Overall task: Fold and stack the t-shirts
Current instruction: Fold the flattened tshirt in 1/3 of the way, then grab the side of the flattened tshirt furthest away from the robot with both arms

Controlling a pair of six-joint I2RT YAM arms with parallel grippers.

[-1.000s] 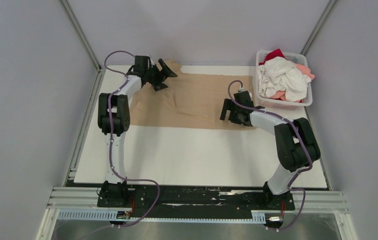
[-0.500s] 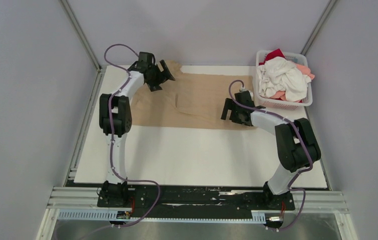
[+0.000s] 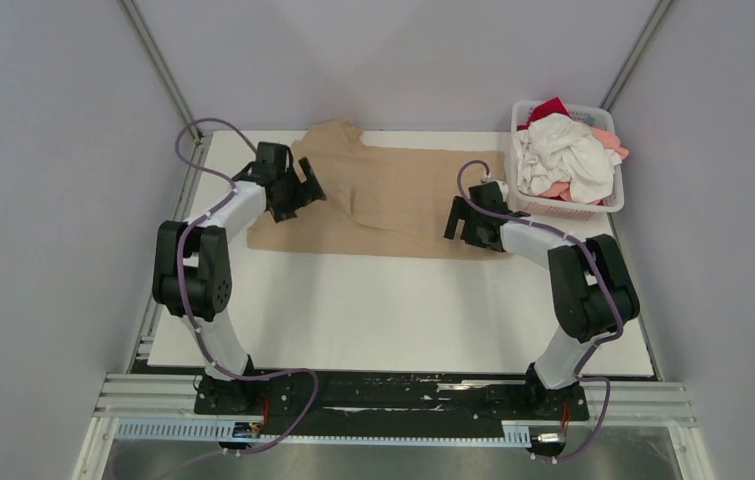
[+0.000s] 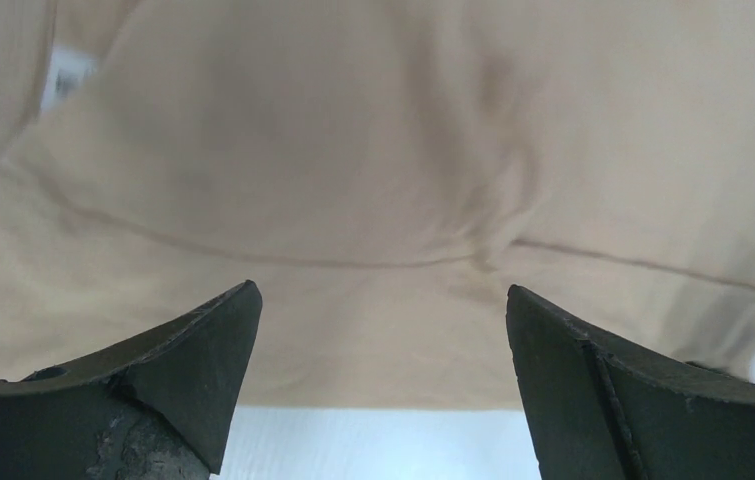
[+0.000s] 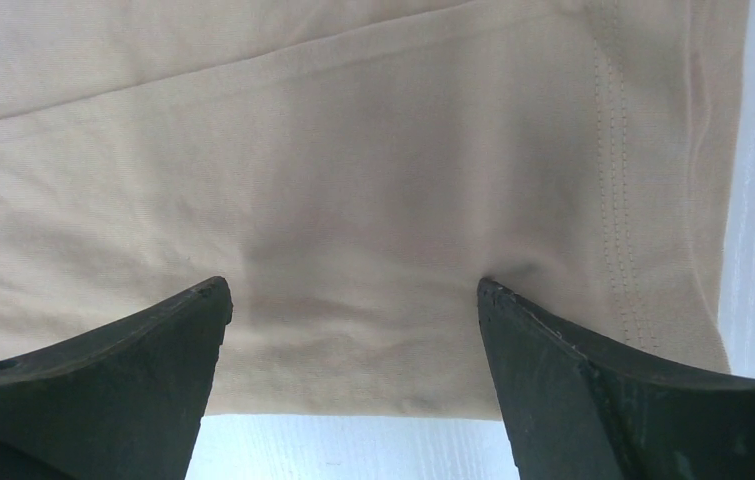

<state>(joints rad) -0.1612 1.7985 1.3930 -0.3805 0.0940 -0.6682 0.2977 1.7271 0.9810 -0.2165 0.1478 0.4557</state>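
left pincer [image 4: 381, 290] spread wide, right pincer [image 5: 353, 283] likewise

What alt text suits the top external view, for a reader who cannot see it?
A tan t-shirt lies spread across the far half of a white table, the left gripper over its left side, the right gripper at its right edge. A white basket of clothes sits far right.

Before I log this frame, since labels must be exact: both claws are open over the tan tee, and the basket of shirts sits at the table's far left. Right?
No: the basket sits at the far right, as the top external view shows. The left claw and right claw are indeed open over the tan tee.
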